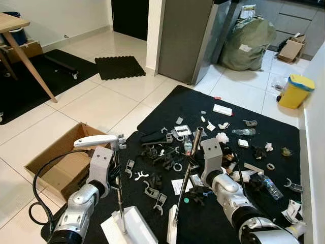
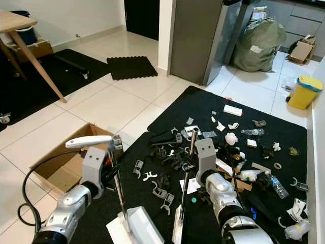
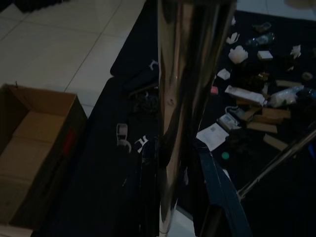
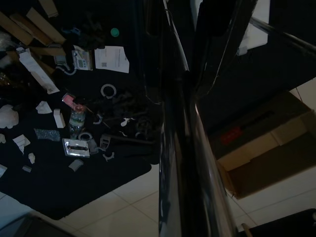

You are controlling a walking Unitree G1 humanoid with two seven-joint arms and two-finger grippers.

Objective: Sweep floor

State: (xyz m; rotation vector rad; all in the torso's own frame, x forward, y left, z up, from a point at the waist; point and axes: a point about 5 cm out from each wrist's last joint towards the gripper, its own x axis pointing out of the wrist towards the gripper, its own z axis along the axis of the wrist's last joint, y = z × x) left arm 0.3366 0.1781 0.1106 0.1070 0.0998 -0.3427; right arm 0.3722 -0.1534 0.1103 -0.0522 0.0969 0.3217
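Note:
On a black mat [image 1: 167, 109] lie several scraps of litter [image 1: 222, 110]: paper, plastic clips, a bottle [image 1: 246, 131]. My left gripper [image 1: 116, 173] is shut on a thin metal pole [image 1: 119, 195] with a white handle [image 1: 95, 141] on top; it runs down to a white dustpan [image 1: 133, 227] at the mat's near edge. My right gripper [image 1: 195, 170] is shut on the broom's chrome pole [image 1: 187, 175], which slants down to a white head [image 1: 171, 231]. Each wrist view looks along its pole, the dustpan pole [image 3: 187, 98] and the broom pole [image 4: 182, 148].
An open cardboard box [image 1: 61, 162] stands on the tiles just left of the mat. A yellow bin [image 1: 295, 91] is at the far right, a fridge [image 1: 188, 38] and a green bag [image 1: 249, 43] behind. A wooden table leg [image 1: 28, 61] and a small black mat [image 1: 119, 67] lie far left.

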